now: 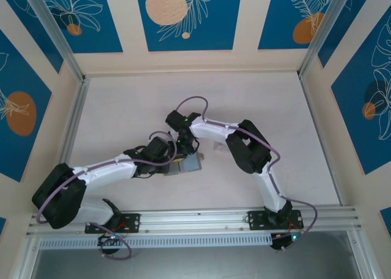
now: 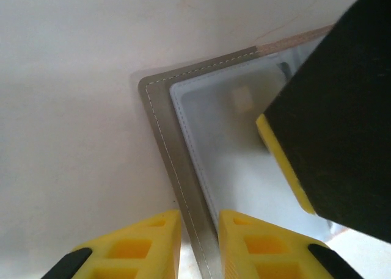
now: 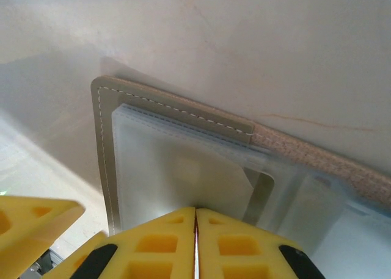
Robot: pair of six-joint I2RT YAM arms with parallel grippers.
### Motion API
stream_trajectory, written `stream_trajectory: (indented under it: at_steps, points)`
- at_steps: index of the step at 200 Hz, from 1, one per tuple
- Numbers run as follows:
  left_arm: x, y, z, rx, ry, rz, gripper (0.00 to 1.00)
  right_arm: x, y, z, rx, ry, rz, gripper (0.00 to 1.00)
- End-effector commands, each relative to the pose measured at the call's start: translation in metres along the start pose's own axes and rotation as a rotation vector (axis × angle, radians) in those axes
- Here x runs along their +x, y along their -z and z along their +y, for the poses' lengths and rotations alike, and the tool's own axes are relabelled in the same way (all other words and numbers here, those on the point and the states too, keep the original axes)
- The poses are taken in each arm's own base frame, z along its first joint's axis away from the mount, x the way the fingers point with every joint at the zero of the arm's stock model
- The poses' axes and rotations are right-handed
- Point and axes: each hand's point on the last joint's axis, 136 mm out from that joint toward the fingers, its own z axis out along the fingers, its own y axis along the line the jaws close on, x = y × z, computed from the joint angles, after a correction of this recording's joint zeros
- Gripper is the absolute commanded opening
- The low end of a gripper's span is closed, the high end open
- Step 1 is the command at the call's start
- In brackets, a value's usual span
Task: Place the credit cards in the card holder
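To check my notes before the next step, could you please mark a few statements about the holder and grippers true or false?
1. The card holder shows clear pockets inside its stitched grey border. True.
2. The right gripper has its fingers spread wide. False: they are pressed together over the pockets.
3. The holder's stitched edge runs between the fingers of the left gripper. True.
4. The grippers work at opposite ends of the table. False: both meet at the holder, mid-table.

From above, the flat matte grey card holder [image 1: 192,163] is largely hidden beneath the two arms' black wrists [image 1: 157,151]. In the left wrist view, the right gripper's black, yellow-edged finger [image 2: 330,108] covers its right side.
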Motion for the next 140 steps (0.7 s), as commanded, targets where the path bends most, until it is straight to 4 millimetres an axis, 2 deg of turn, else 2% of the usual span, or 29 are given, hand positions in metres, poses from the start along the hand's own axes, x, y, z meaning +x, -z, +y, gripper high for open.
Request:
stream_trajectory:
  at_steps: [1,24,39,49,74,93,103,140]
  points:
    - [-0.003,-0.011,0.001,-0.005,0.015,-0.01,0.21,0.014,-0.006,-0.01,0.013,-0.021,0.054,0.13]
    - [0.011,-0.023,0.013,-0.045,0.023,0.022,0.19,0.005,0.016,-0.009,0.02,-0.012,0.005,0.14]
    - [0.018,-0.025,0.02,-0.064,0.029,0.03,0.18,-0.003,0.046,-0.012,0.013,-0.021,-0.068,0.16]
    - [0.022,-0.025,0.025,-0.075,0.029,0.032,0.19,-0.009,0.071,-0.021,0.033,-0.034,-0.132,0.18]
    - [0.028,-0.025,0.028,-0.079,0.024,0.04,0.19,-0.016,0.127,-0.071,0.19,-0.135,-0.282,0.26]
    - [0.029,-0.026,0.027,-0.073,0.022,0.047,0.18,-0.01,0.157,-0.115,0.3,-0.237,-0.363,0.31]
    - [0.03,-0.026,0.027,-0.068,0.023,0.047,0.18,-0.006,0.164,-0.131,0.307,-0.277,-0.383,0.33]
    - [0.03,-0.029,0.023,-0.056,0.02,0.058,0.18,0.008,0.174,-0.17,0.363,-0.39,-0.39,0.36]
